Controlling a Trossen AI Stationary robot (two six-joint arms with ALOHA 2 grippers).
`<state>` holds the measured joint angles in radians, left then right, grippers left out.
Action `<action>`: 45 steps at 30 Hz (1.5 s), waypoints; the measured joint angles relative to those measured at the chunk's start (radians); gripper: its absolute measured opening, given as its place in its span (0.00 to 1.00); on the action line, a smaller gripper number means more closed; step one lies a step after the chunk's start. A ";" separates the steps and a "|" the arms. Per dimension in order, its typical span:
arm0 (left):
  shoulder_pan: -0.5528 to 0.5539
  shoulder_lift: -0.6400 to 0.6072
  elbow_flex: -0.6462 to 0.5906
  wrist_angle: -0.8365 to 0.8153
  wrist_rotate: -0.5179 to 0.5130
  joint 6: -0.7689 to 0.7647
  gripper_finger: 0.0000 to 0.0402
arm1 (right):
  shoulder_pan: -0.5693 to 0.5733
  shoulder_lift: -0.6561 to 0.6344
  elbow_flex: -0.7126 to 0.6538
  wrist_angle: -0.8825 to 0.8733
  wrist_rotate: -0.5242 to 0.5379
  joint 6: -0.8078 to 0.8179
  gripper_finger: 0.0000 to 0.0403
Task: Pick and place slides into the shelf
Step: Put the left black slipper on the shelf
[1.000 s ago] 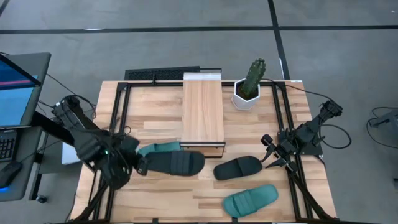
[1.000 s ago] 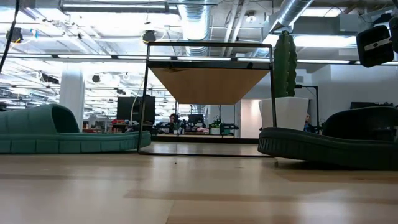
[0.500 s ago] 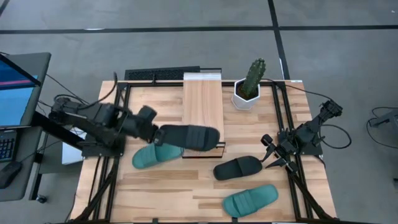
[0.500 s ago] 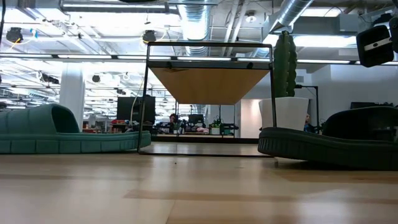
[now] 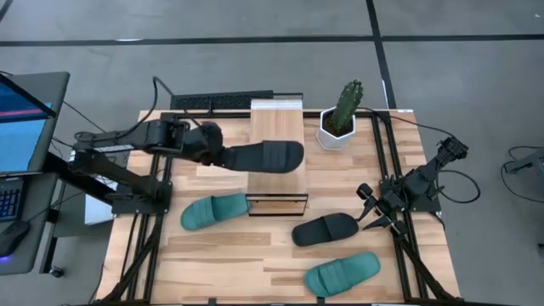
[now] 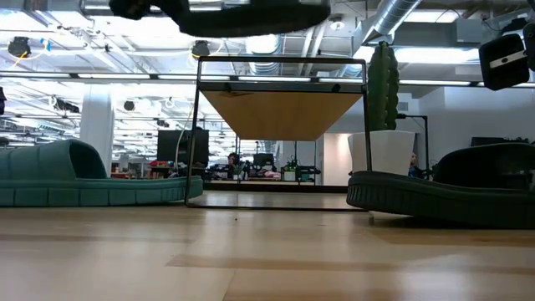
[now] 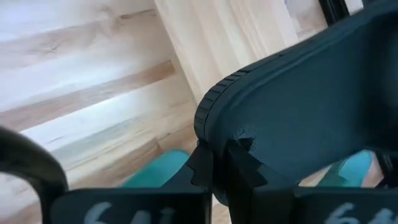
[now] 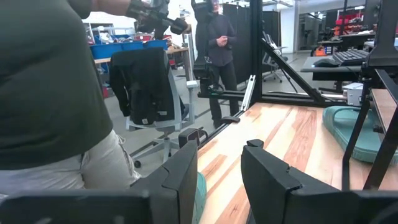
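Aloft, black slide (image 5: 265, 156) clamped in left pincer (image 5: 223, 156), over shelf (image 5: 277, 174).

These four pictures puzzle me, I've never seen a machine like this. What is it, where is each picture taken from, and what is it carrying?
It is a robot with two dark arms at a wooden table. Each arm ends in a two-fingered pincer.

One picture looks straight down from above. One looks level across the tabletop. The other two come from cameras on each arm's wrist.

The left pincer is shut on a black slide, held in the air over the shelf, a narrow wooden plank on a black frame. The level view shows that slide above the shelf's top.

On the table lie two teal slides, another black slide and a potted cactus.

The right pincer waits open at the table's right edge. Its wrist camera also sees people in the room.
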<state>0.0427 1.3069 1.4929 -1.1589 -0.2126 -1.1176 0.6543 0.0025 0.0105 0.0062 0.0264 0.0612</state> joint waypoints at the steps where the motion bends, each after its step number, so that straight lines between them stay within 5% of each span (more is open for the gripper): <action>1: 0.011 0.013 0.001 0.012 0.008 0.012 0.00 | 0.000 0.000 0.000 0.000 0.000 0.000 0.28; 20: 0.030 0.147 -0.003 0.096 0.118 0.003 0.00 | 0.000 0.012 0.000 -0.001 0.000 0.000 0.28; 34: -0.021 0.154 -0.003 0.083 -0.080 -0.056 0.00 | 0.000 0.011 0.000 -0.001 0.000 0.000 0.28; 45: -0.065 0.154 -0.003 0.073 -0.101 -0.105 0.00 | 0.000 0.011 0.000 -0.001 0.000 0.000 0.28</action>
<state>-0.0226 1.4605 1.4895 -1.0858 -0.3140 -1.2230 0.6544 0.0139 0.0105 0.0055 0.0265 0.0615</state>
